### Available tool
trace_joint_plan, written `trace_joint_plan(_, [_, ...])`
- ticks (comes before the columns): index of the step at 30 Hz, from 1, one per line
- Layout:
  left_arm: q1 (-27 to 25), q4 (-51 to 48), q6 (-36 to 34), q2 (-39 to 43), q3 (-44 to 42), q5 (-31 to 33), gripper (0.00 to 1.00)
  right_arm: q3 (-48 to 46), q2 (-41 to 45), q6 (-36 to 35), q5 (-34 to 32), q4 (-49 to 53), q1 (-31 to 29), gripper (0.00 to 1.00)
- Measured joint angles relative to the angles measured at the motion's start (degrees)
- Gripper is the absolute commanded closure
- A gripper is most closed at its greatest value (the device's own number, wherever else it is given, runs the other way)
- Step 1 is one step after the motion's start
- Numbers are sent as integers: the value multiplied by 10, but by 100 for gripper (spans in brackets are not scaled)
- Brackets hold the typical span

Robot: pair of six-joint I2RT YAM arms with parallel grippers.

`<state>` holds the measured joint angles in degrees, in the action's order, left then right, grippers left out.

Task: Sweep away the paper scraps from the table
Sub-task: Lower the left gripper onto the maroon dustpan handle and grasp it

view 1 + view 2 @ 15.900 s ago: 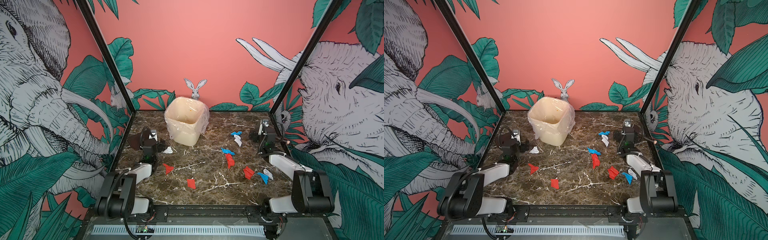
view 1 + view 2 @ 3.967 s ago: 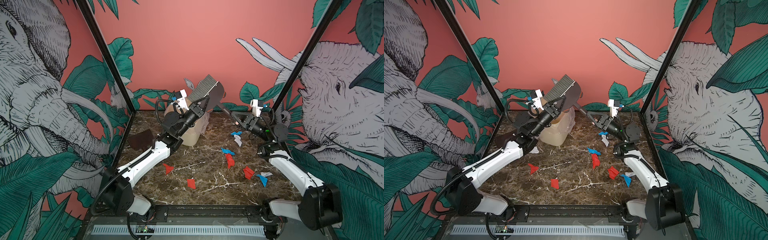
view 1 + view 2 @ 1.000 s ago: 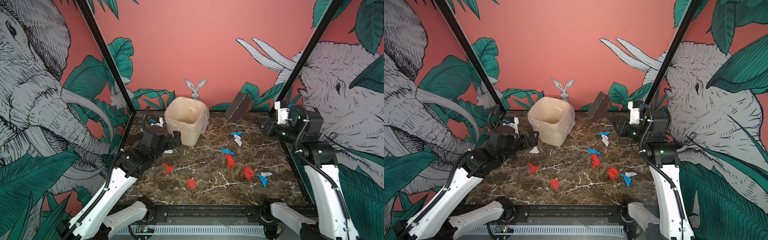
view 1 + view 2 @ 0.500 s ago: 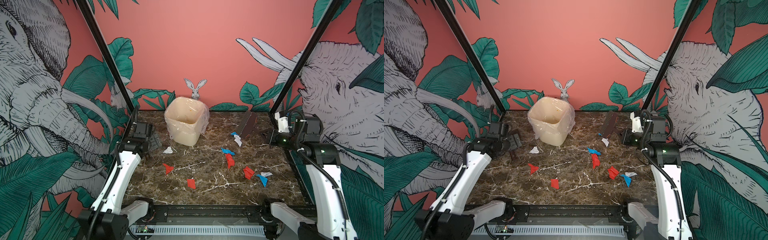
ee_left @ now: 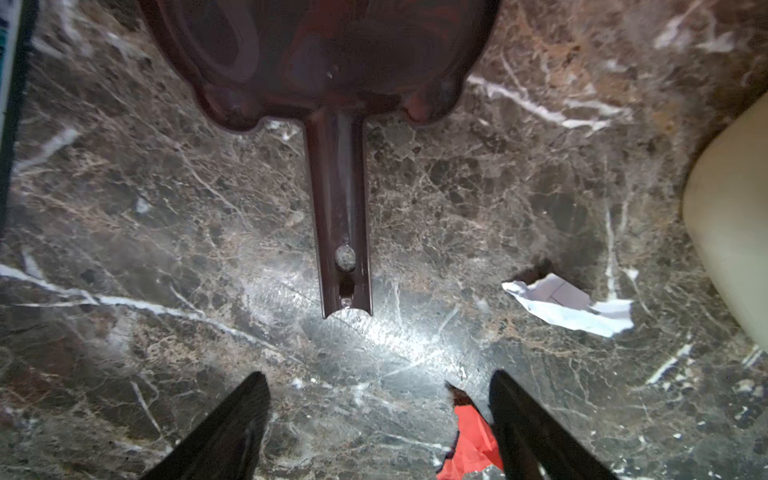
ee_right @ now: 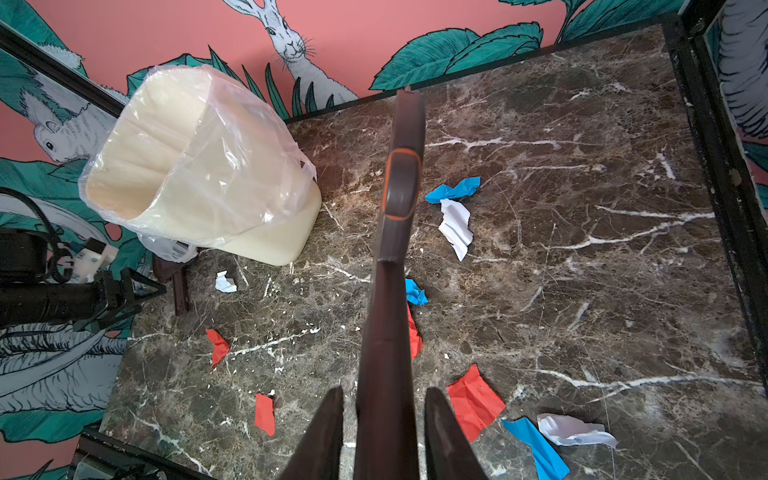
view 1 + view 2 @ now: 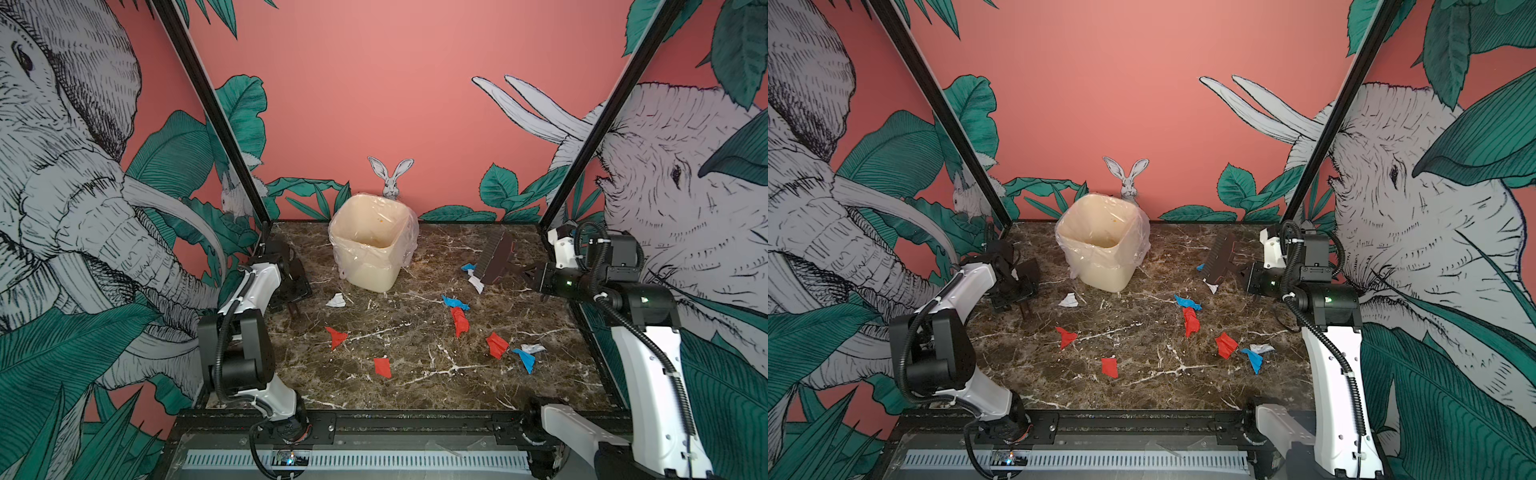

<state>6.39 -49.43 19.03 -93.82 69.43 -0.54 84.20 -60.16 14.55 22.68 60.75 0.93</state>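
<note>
While left tool (image 5: 377, 374) gapes, right (image 6: 384, 390) clamps brush (image 6: 401, 187).

— Where is the bin (image 7: 368, 266)?
— I see it at the back of the table (image 7: 415, 390), a little left of the middle. The dustpan (image 5: 332, 83) lies left of it, handle toward the front.
— And the paper scraps (image 7: 459, 320)?
— On the table, most of them right of the middle. Two lie just beside the brush (image 7: 494, 259), which is in the right gripper (image 6: 385, 390) at the right rear.
</note>
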Motion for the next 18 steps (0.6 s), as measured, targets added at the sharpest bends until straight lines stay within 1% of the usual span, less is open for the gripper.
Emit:
trace_joint_plan(5, [10, 1, -16, -31, 11, -12, 25, 0, -5, 0, 3, 0, 2, 100])
trace_joint_plan(18, [31, 1, -42, -96, 35, 0, 28, 0, -9, 0, 5, 0, 3, 100])
